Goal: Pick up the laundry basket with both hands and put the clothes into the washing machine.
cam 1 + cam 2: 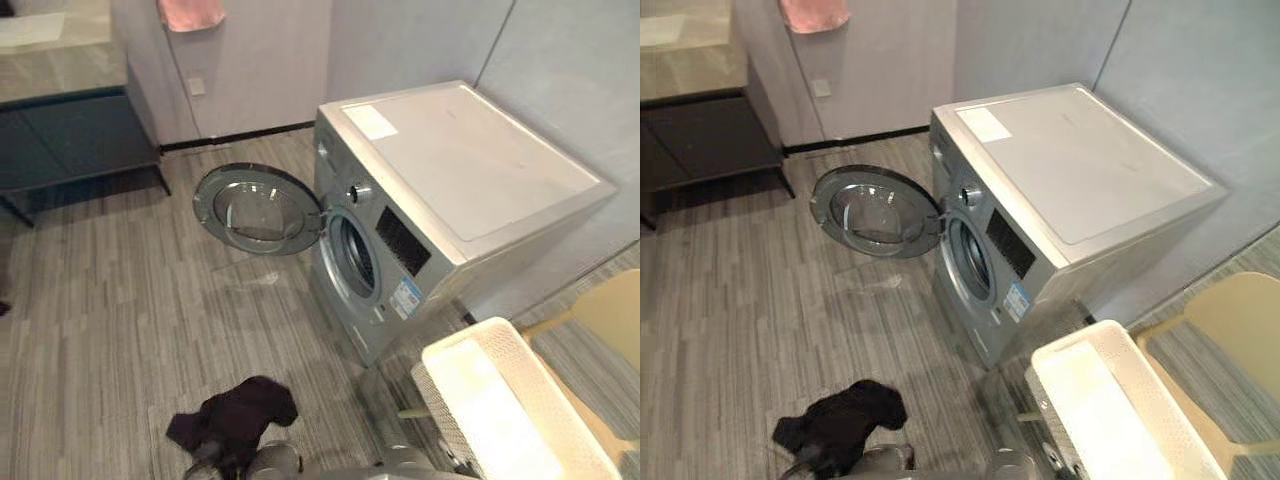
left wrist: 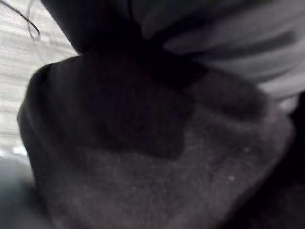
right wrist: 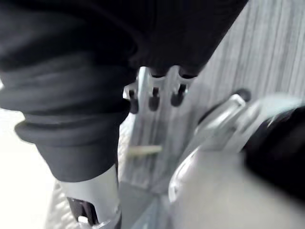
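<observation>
Laundry basket point(image 1: 437, 398), white with perforated walls, stands off the front right corner of the washing machine point(image 1: 450, 160), close against a pale yellow chair point(image 1: 612, 308); whether it rests on the chair or on the floor point(image 1: 120, 320) I cannot tell, and neither hand is on it. The machine stands against the grey wall, and its round door point(image 1: 255, 210) is swung wide open to the left over the floor, leaving the drum opening point(image 1: 355, 255) uncovered. A dark garment point(image 1: 238, 415) hangs bunched at the near edge of the floor, well apart from the machine's front and to the left of the basket. The left hand point(image 2: 228, 43) has hold of it: in the left wrist view pale fingers curl across the cloth, which bulges up around them. The right hand point(image 3: 153, 90) hangs between the garment and the basket with its fingers straight and pointing down at the floor, thumb apart, nothing in its grasp. At the far left corner of the floor stands a dark cabinet point(image 1: 70, 130) with a pale top, and a pink towel point(image 1: 190, 12) hangs on the wall beside it.
</observation>
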Robot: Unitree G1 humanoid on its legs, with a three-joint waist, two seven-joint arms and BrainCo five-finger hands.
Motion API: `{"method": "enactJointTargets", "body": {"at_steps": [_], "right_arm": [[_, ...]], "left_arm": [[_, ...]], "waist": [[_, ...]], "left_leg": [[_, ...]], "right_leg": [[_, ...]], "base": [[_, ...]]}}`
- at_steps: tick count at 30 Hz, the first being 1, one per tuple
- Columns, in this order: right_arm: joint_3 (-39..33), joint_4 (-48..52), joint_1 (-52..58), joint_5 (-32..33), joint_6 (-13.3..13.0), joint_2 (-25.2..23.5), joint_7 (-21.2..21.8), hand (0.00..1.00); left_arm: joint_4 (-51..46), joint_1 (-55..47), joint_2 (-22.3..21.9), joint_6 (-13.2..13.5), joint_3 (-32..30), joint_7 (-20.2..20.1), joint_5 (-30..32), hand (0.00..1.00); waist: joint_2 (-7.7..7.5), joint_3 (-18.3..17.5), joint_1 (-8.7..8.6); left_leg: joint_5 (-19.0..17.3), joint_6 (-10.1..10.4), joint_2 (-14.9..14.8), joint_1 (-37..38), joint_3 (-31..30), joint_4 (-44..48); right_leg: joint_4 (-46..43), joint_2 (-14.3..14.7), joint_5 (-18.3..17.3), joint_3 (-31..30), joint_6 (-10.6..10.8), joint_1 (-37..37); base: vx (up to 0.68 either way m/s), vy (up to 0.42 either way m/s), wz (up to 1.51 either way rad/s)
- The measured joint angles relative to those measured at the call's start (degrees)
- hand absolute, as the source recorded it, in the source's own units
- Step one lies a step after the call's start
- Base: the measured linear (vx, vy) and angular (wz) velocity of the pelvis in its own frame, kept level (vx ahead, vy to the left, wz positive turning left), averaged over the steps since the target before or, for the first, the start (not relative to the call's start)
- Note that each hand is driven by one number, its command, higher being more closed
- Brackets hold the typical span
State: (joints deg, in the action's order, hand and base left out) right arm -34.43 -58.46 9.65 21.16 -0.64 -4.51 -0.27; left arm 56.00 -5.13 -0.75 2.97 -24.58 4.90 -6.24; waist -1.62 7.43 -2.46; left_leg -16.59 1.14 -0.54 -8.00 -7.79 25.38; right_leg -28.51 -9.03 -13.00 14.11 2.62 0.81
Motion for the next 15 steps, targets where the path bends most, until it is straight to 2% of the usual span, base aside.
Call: {"method": "enactJointTargets", "body": {"at_steps": [1, 2, 3, 4, 5, 7, 8, 9, 10, 11, 12, 13, 14, 15], "right_arm": [[-0.03, -0.08, 0.55, 0.34, -0.02, -0.29, 0.13, 0.00], [0.36, 0.01, 0.75, 0.62, -0.13, -0.26, 0.21, 0.00], [1.79, 0.57, 0.89, 0.74, -0.06, -0.35, 0.19, 0.00], [2.55, 0.78, 0.57, 0.85, 0.21, 0.59, 0.22, 0.00], [2.56, 1.32, -0.35, 0.80, 0.24, 1.66, 0.24, 0.00], [3.46, 1.36, -0.53, 0.82, 0.27, 2.11, 0.19, 0.00], [4.59, 1.47, -0.54, 0.82, 0.24, 1.77, 0.05, 0.00], [5.25, 1.74, -0.99, 0.86, 0.14, 2.40, -0.33, 0.00], [5.40, 1.90, -1.63, 0.91, -0.07, 2.60, -0.68, 0.00], [5.55, 1.90, -2.07, 0.93, -0.12, 2.60, -0.74, 0.00], [6.37, 1.90, -3.00, 0.93, -0.18, 2.58, -0.78, 0.00], [6.19, 1.90, -4.04, 0.93, -0.29, 2.41, -0.82, 0.00], [6.29, 1.90, -4.41, 0.93, -0.36, 2.40, -0.90, 0.00], [5.72, 1.63, -4.83, 0.87, -0.59, 2.46, -0.93, 0.00]], "left_arm": [[-0.65, -0.12, 0.06, 0.02, 0.03, 0.02, -0.29, 1.00], [-1.70, -1.22, -0.16, 0.05, 0.03, 0.00, -0.51, 1.00], [-2.84, -1.58, -0.48, 0.13, -0.23, -0.08, -0.95, 1.00], [-4.27, -1.78, -1.46, 0.12, -0.94, -0.54, -1.07, 1.00], [-4.26, -2.18, -2.16, -0.16, -1.38, -1.03, -1.58, 1.00], [-4.19, -2.92, -2.39, -0.18, -1.39, -1.08, -1.61, 1.00], [-4.24, -3.37, -2.06, -0.01, -2.39, -1.08, -2.09, 1.00], [-4.19, -3.53, -2.27, 0.06, -2.80, -1.00, -2.10, 1.00], [-4.18, -3.64, -2.30, 0.12, -3.10, -1.00, -2.11, 1.00], [-4.19, -3.76, -2.22, 0.19, -3.16, -0.98, -2.12, 1.00], [-4.09, -3.98, -1.87, 0.19, -3.21, -0.78, -2.20, 1.00], [-3.22, -4.56, -1.58, 0.13, -4.26, -0.64, -2.24, 1.00], [-2.82, -4.75, -1.53, 0.08, -4.71, -0.57, -2.27, 1.00], [-1.69, -4.93, -1.45, 0.09, -4.99, -0.21, -2.92, 1.00]], "waist": [[-0.11, -0.61, -0.05], [0.19, -1.92, -0.20], [0.21, -2.13, 0.26], [1.17, -1.82, 0.73], [3.53, -0.91, 0.70], [3.45, -0.82, 1.21], [1.90, -1.01, 1.89], [2.69, -1.07, 2.58], [3.05, -1.05, 2.87], [3.02, -1.08, 3.25], [2.60, -1.29, 3.46], [2.55, -1.31, 3.44], [2.48, -1.35, 3.47], [2.30, -1.51, 3.58]], "left_leg": [[-0.20, -0.02, -0.36, 0.43, 0.02, -0.45], [-0.96, 2.05, -1.72, 0.44, -0.12, -0.30], [-1.93, 6.80, -2.23, -1.57, 0.56, 5.71], [-1.34, 10.82, -3.26, -8.09, 0.96, 19.15], [3.02, 13.56, -5.58, -12.23, 1.17, 30.46], [8.21, 13.41, -6.68, -12.71, 2.64, 34.69], [11.19, 12.62, -7.84, -14.32, 4.69, 38.70], [8.18, 7.98, -9.71, -15.50, 5.96, 39.45], [6.42, 5.10, -11.06, -16.30, 6.18, 36.99], [5.96, 4.47, -11.84, -16.51, 6.03, 33.76], [5.69, 4.02, -13.07, -16.39, 4.79, 24.69], [5.85, 4.13, -14.08, -15.55, 1.72, 13.93], [5.91, 4.22, -14.52, -15.02, -0.07, 9.15], [6.91, 5.20, -14.41, -13.58, -4.58, 0.47]], "right_leg": [[0.24, 0.54, -1.03, -0.49, -0.43, 0.15], [3.80, 3.44, -1.73, -1.84, -1.11, -0.40], [8.02, 5.11, -1.43, -1.85, -1.97, -1.40], [9.22, 6.19, -4.33, -1.95, 0.35, -2.92], [8.11, 8.04, -5.09, -2.59, -0.28, -4.40], [8.33, 8.00, -5.28, -3.94, -0.24, -6.08], [10.03, 7.19, -5.19, -5.65, -0.37, -8.22], [10.89, 7.10, -5.19, -7.12, -0.38, -9.29], [11.46, 6.85, -5.19, -8.37, -0.37, -9.56], [11.77, 6.54, -5.19, -9.31, -0.37, -9.54], [12.24, 5.79, -5.17, -10.91, -0.33, -9.20], [12.50, 5.40, -5.15, -12.35, 0.00, -9.41], [12.59, 5.06, -5.28, -13.05, 0.30, -9.36], [12.59, 4.06, -5.62, -14.49, 1.74, -9.52]], "base": [[0.15, -0.105, -0.12], [0.20, -0.150, -0.12], [0.17, -0.171, -0.32], [0.18, -0.118, -0.49], [0.12, -0.065, -0.52], [0.08, -0.023, -0.47], [0.12, -0.012, -0.69], [0.15, -0.004, -0.75], [0.13, 0.029, -0.61], [0.11, 0.083, -0.61], [0.20, 0.159, -0.66], [0.24, 0.209, -0.62], [0.28, 0.308, -0.57], [0.27, 0.409, -0.70]]}}
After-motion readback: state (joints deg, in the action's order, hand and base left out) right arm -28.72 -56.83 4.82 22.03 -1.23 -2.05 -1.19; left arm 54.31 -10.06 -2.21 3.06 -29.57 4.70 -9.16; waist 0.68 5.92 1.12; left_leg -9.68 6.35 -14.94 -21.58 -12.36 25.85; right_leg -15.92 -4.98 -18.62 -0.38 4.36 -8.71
